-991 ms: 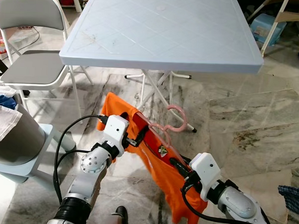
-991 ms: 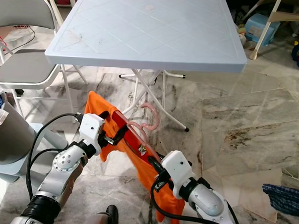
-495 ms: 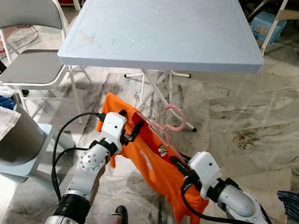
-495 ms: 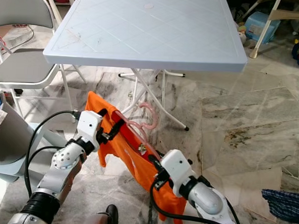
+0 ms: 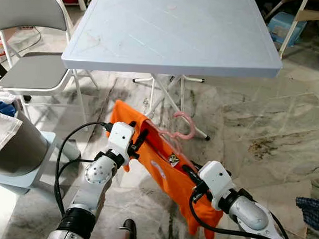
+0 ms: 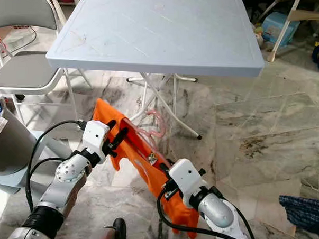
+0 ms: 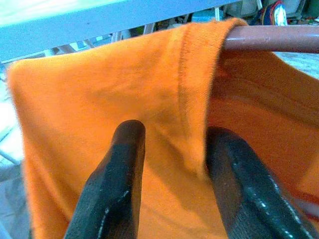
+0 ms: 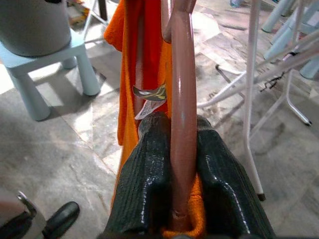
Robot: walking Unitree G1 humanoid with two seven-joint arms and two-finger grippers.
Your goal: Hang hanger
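Observation:
A pink plastic hanger (image 5: 183, 126) carries an orange shirt (image 5: 167, 175) and hangs in the air in front of the table, low over the floor. My left gripper (image 5: 139, 140) is open at the orange shirt at the hanger's left end; in the left wrist view the fingers (image 7: 119, 179) stand apart at the fabric just below the hanger's bar (image 7: 274, 39). My right gripper (image 5: 189, 171) is shut on the hanger's right arm, and its fingers (image 8: 152, 169) clamp the pink bar (image 8: 183, 114). The hook points toward the table legs.
A light blue plastic table (image 5: 174, 35) stands just ahead, with crossed white legs (image 5: 166, 93) under it. A grey folding chair (image 5: 32, 66) is at the left. A grey bin (image 5: 10, 145) sits on a small blue stool (image 5: 46, 173). A blue checked cloth (image 5: 310, 208) lies on the marble floor.
Both grippers have shifted slightly with the hanger and shirt still held by the right one. The hook sits a little nearer the table legs.

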